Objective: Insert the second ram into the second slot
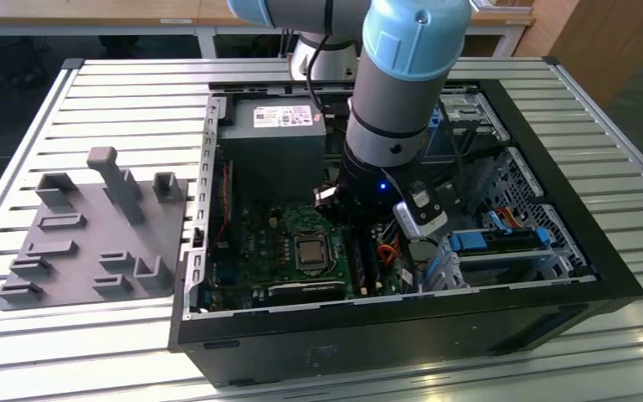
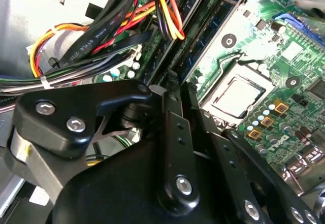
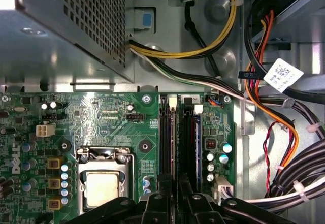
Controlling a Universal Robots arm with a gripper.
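Arm's reaching down into the open PC case on the tabletop. Tool sits low over the motherboard's memory slots, fingers pressed close on the second ram, already seated upright beside the CPU socket

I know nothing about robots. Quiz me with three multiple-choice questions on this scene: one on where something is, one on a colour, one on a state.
1. In the exterior view, the grey tray lies where relative to the case?
A. on the exterior view's left of it
B. on the exterior view's right of it
C. inside it

2. The board in the first wrist view is:
A. red
B. green
C. white

3. The case is:
A. shut
B. open
C. wrapped

Answers:
1 A, the tray sits on the table outside the case.
2 B, its surface is green.
3 B, the arm reaches inside.
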